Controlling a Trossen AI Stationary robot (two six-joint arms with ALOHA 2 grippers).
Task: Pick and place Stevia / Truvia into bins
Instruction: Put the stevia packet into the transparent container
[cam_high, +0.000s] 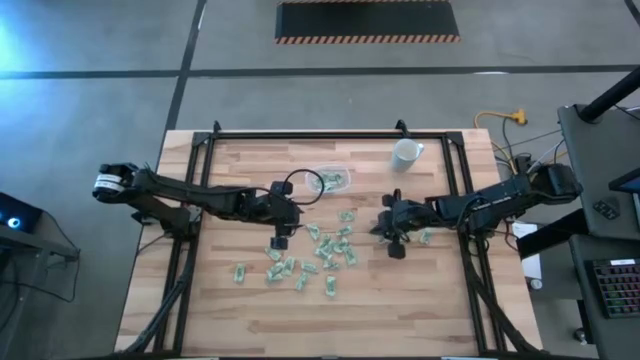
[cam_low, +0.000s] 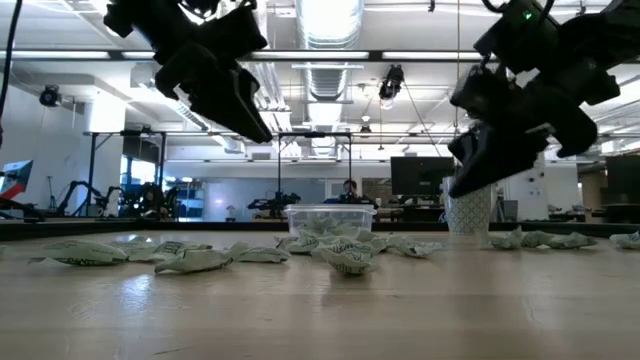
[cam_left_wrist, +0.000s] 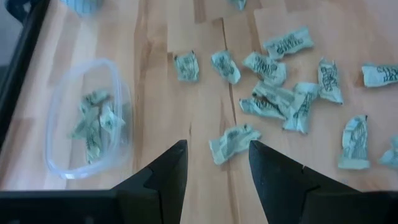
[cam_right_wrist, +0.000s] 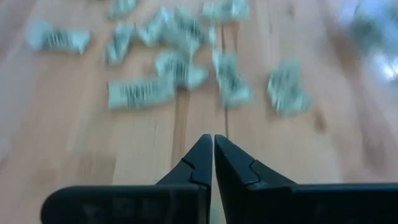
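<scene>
I see the wooden tabletop filling the lower middle of the high view, black frame rails around it. My left arm comes in from 9 o'clock, my right arm from 3 o'clock, both reaching toward the middle.

Left pincer hangs just left of centre, above the tabletop, fingers spread with a clear gap; nothing between them. In its wrist view one crumpled packet lies on the wood just ahead of the gap.

Right pincer sits right of centre, raised off the wood in the low view. Its fingertips are pressed together tip to tip; I see no packet pinched between them.

White cup stands upright at about 1 o'clock from centre, near the far edge, well apart from the pile.

Clear container rests at 12 o'clock from the pile, between the two pincers and nearer the far edge. A few green-white packets already lie inside it.

Stevia packets lie scattered loose on the wood at centre, trailing toward 7 o'clock; a few more sit near the right pincer at 3 o'clock. Most are crumpled, some touching or overlapping.
</scene>
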